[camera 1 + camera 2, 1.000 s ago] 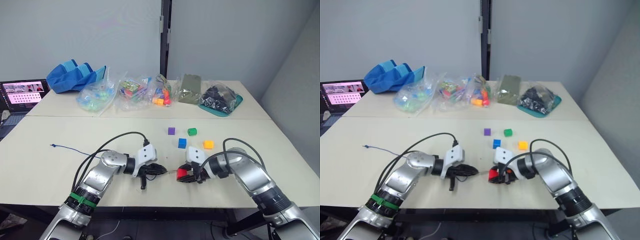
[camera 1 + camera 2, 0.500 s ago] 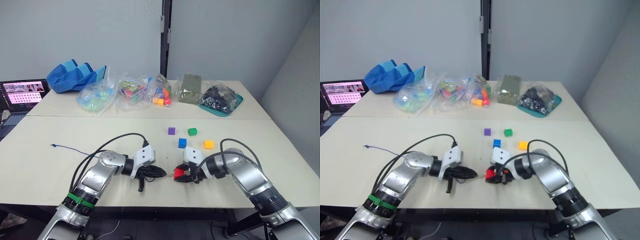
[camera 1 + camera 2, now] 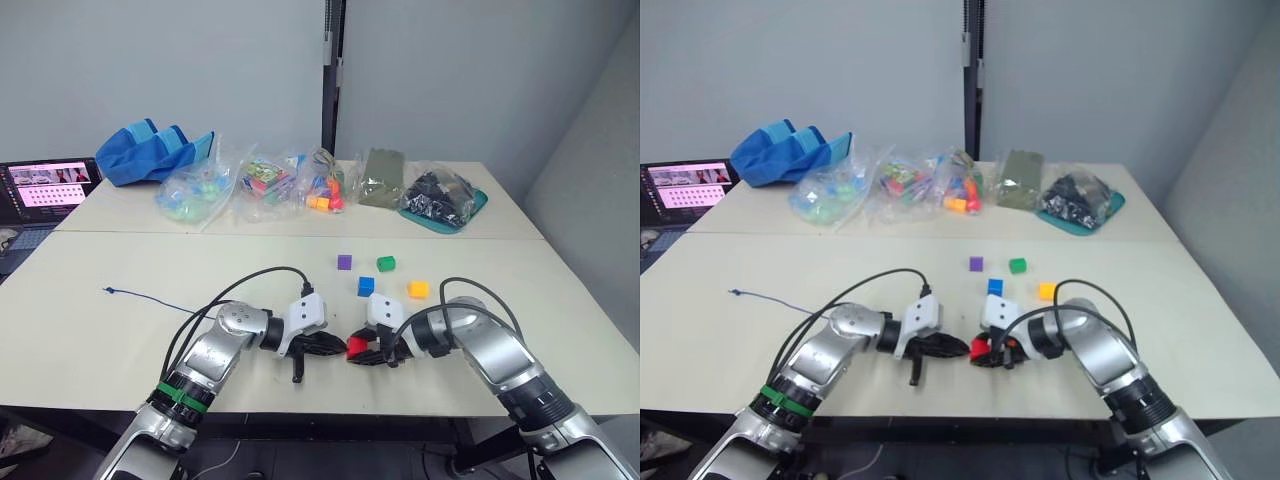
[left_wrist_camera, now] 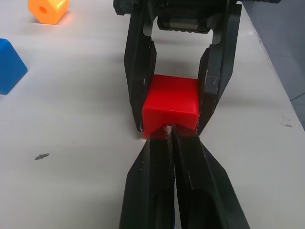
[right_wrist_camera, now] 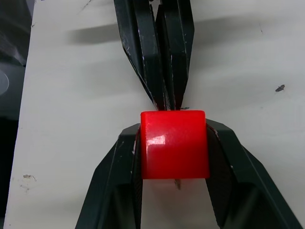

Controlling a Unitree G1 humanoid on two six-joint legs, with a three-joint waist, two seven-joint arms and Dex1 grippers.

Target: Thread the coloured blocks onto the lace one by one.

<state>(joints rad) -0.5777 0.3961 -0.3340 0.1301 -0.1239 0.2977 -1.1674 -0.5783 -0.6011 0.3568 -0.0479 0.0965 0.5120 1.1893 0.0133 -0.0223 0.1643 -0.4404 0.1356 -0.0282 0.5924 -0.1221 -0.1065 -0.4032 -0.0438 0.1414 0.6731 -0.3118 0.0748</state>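
My right gripper [image 3: 362, 352] fingers clamp the red block [image 4: 170, 105]; my left gripper [image 3: 338, 347], fingers together on the lace tip [image 4: 167, 130], meets it. Blue block [image 3: 365, 286] and orange block [image 3: 417, 289] lie near behind, with bare surface [image 3: 90, 330] leftward.

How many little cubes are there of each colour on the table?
small red cube: 1
small blue cube: 1
small purple cube: 1
small green cube: 1
small orange-yellow cube: 1
Total: 5

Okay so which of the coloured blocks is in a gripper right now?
The red block. It sits clamped in the right gripper, with the left gripper pressed against it, while the purple, green, blue and orange ones lie loose on the table behind.
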